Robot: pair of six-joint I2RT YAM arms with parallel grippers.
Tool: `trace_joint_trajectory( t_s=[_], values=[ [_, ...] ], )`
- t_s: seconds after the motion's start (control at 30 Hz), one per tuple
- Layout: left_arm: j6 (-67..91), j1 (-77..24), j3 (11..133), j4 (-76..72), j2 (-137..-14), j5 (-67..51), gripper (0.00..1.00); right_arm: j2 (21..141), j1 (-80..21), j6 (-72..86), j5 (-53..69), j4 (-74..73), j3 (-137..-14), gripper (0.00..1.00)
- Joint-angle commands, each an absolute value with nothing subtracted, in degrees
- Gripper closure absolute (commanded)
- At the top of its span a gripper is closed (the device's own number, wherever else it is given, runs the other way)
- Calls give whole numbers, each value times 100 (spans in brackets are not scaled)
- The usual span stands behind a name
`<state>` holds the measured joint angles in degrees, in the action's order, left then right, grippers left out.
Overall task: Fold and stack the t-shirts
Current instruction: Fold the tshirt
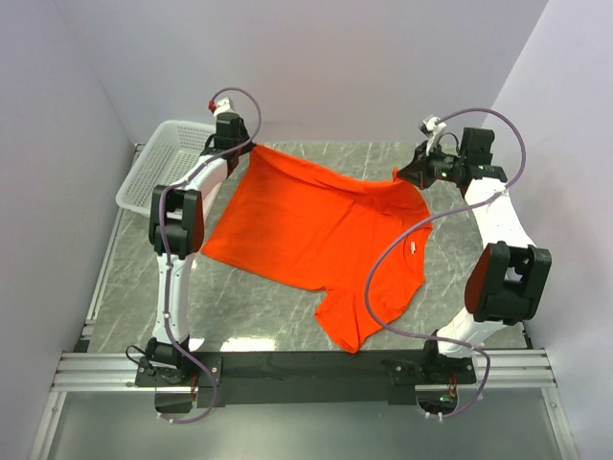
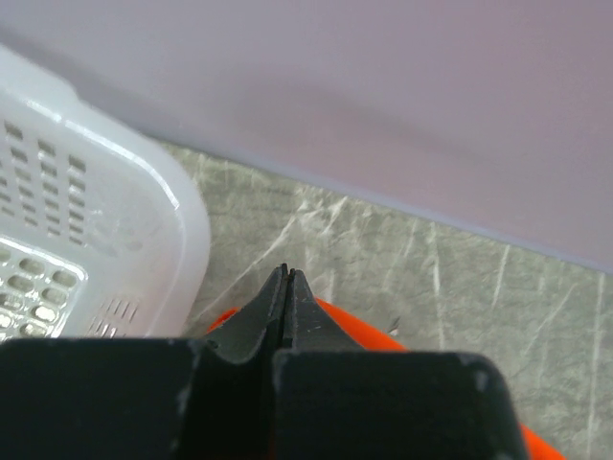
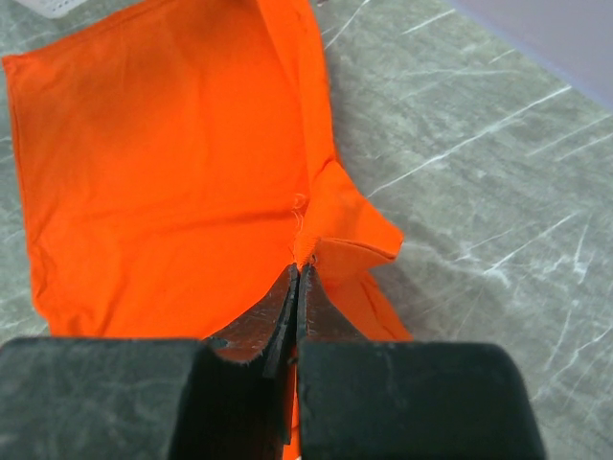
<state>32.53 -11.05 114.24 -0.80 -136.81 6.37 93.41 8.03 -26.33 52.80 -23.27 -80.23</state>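
Note:
The orange-red t-shirt (image 1: 306, 225) hangs stretched between my two grippers above the grey marbled table, its lower part trailing toward the near edge. My left gripper (image 1: 251, 146) is shut on the shirt's far left corner beside the basket; in the left wrist view its jaws (image 2: 286, 273) are pressed together with orange cloth (image 2: 354, 331) showing under them. My right gripper (image 1: 402, 175) is shut on the far right part of the shirt; in the right wrist view (image 3: 298, 266) it pinches a bunched fold of the t-shirt (image 3: 163, 182).
A white plastic mesh basket (image 1: 158, 163) stands at the far left of the table, also in the left wrist view (image 2: 86, 240). Pale walls close in the back and both sides. The metal rail (image 1: 306, 369) with the arm bases runs along the near edge.

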Motion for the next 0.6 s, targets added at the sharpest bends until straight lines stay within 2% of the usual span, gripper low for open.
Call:
trace_joint_trajectory(
  t_s=[0.0, 0.57],
  values=[
    [3041, -1028, 11163, -562, -13184, 457, 99, 8948, 835, -2786, 5344, -2382, -7919, 100],
    [2742, -949, 10714, -870, -12797, 299, 99, 8324, 537, -2953, 5195, -2689, -7471, 100]
  ],
)
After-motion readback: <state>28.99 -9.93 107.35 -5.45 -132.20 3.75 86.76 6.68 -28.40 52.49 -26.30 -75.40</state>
